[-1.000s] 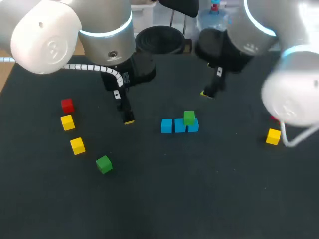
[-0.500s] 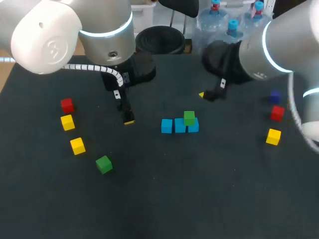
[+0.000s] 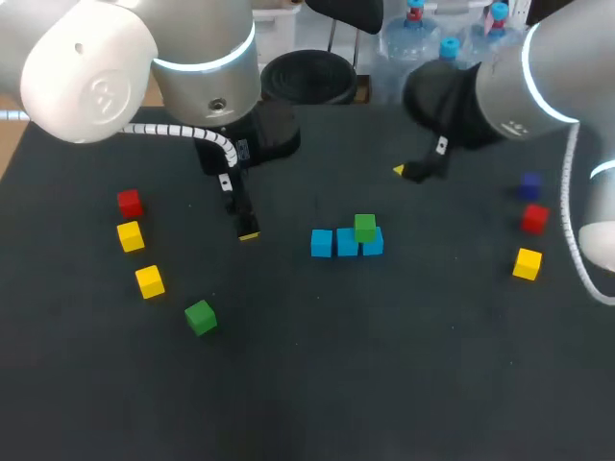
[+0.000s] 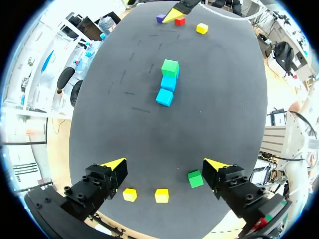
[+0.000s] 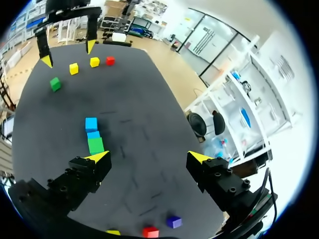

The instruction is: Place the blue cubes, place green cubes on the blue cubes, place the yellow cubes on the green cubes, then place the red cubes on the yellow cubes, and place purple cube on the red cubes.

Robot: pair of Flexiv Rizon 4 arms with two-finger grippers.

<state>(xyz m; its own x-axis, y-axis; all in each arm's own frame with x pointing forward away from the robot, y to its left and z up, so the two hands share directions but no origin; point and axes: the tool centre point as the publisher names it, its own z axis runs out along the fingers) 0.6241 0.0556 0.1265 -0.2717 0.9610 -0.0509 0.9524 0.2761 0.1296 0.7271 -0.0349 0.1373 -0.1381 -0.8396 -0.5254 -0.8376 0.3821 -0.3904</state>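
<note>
Loose matte green cube lies nearest, close to the left gripper, which is spread and empty. Mid-table: row of three blue cubes, stacked green cube on its right end. Farthest: right gripper, likewise spread and empty. Green layer underway; the next move probably calls for the left gripper to descend on the loose cube.

Right hand farther back and rightward

No writing, number or sign can be read in any view. A faint mark sits on the white joint cap of the left arm, upper left of the head view, too blurred to make out
</note>
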